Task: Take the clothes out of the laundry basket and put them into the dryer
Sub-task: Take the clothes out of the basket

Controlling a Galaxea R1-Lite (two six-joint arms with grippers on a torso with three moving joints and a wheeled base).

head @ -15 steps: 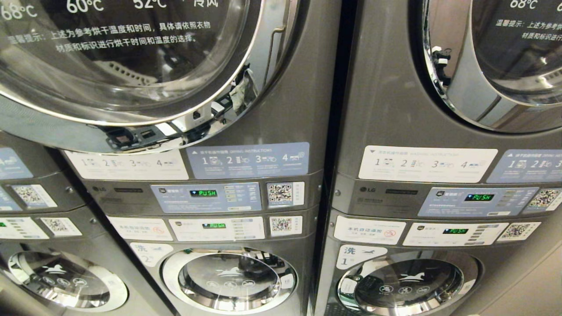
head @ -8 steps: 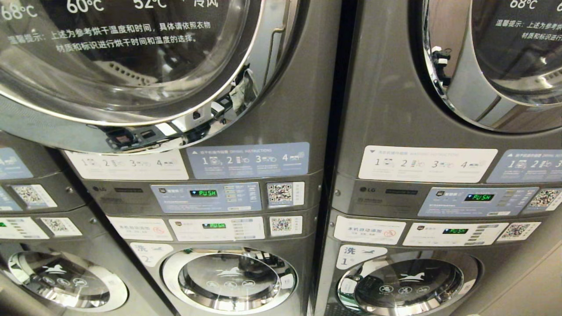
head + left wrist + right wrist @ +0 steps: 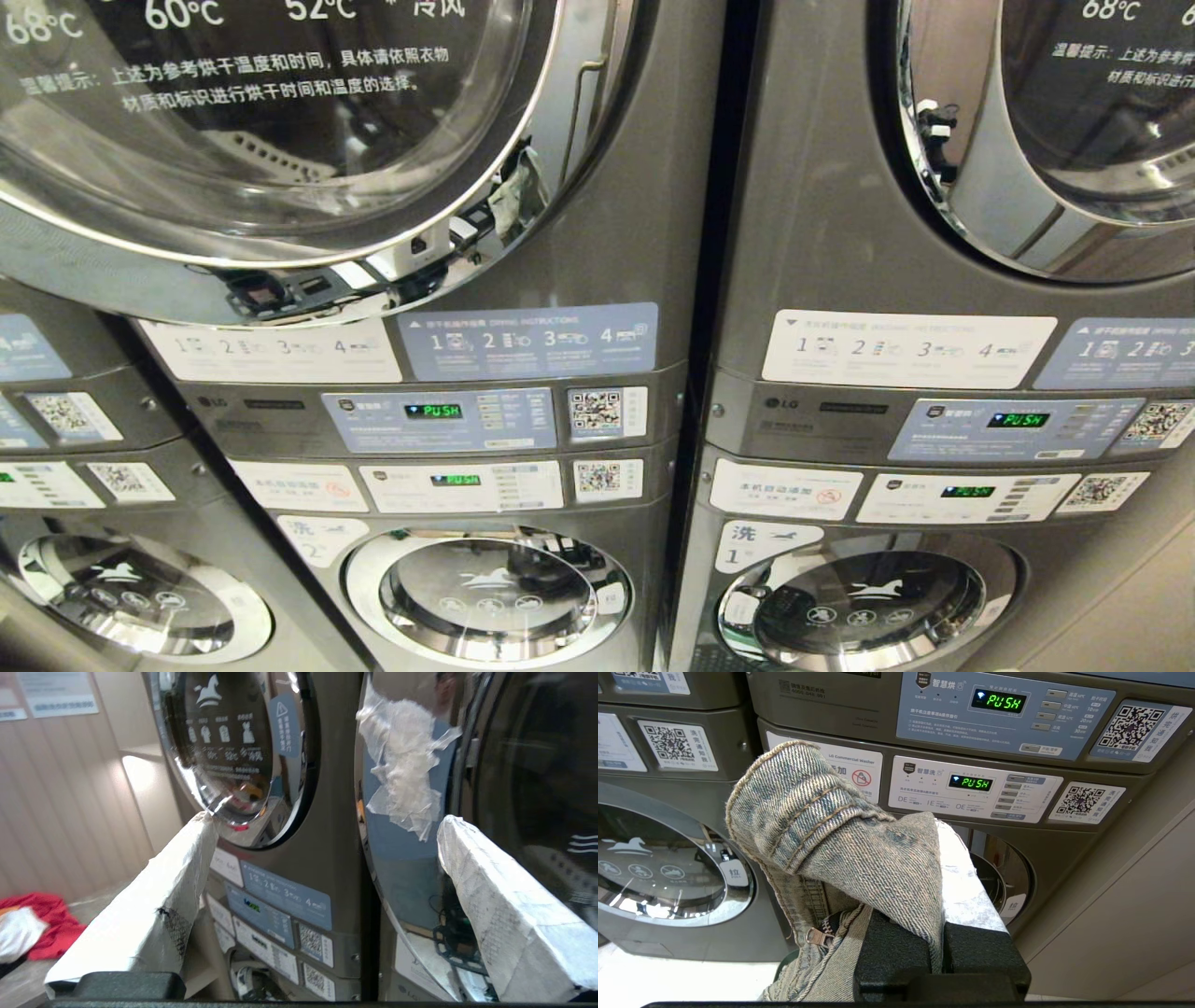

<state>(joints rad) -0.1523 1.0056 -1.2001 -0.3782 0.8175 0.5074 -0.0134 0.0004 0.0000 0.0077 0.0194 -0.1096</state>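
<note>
Left gripper (image 3: 322,858) spread wide before the dryer door (image 3: 420,812) | right gripper (image 3: 941,952) clamped on denim jeans (image 3: 840,844) — best to open the door fully first

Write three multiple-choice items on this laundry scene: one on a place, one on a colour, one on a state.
1. Where is the denim garment?
A. in the right pincer
B. inside a drum
C. on the floor

2. What colour is the cloth on the floor by the wall?
A. blue
B. red
C. yellow

3. How is the left pincer?
A. shut on denim
B. shut, empty
C. open, empty

Key: 1 A, denim is draped over the shut right pincer; 2 B, the left wrist view shows red fabric; 3 C, its fingers stand wide apart with nothing between.
</note>
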